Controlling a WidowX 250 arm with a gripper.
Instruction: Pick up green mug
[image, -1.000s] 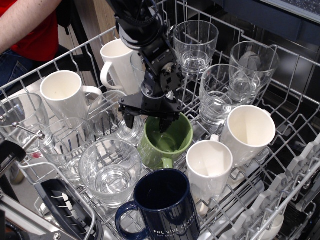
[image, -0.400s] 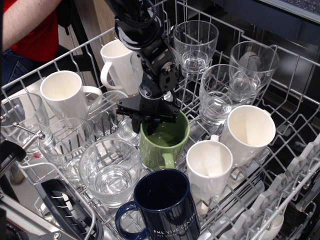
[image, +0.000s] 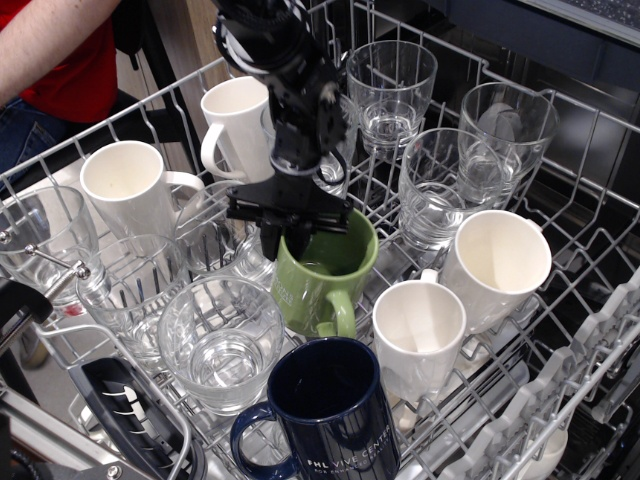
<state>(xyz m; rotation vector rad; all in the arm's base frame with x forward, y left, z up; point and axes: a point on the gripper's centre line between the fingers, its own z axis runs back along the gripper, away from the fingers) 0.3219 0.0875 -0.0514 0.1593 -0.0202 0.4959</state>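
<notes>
Olive-green and glossy, the green mug (image: 322, 272) has a loop handle facing the camera and sits tilted among glasses in the dish rack (image: 575, 300). The end effector (image: 284, 237) is clamped on its left rim.

We noted that the arm (image: 285, 70) was matte black throughout — a chain of rounded, cylindrical segments with dark cables along its upper part. The gripper (image: 285, 235) was black too — a flat crossbar carrying short, dark fingers (image: 269, 240).
</notes>
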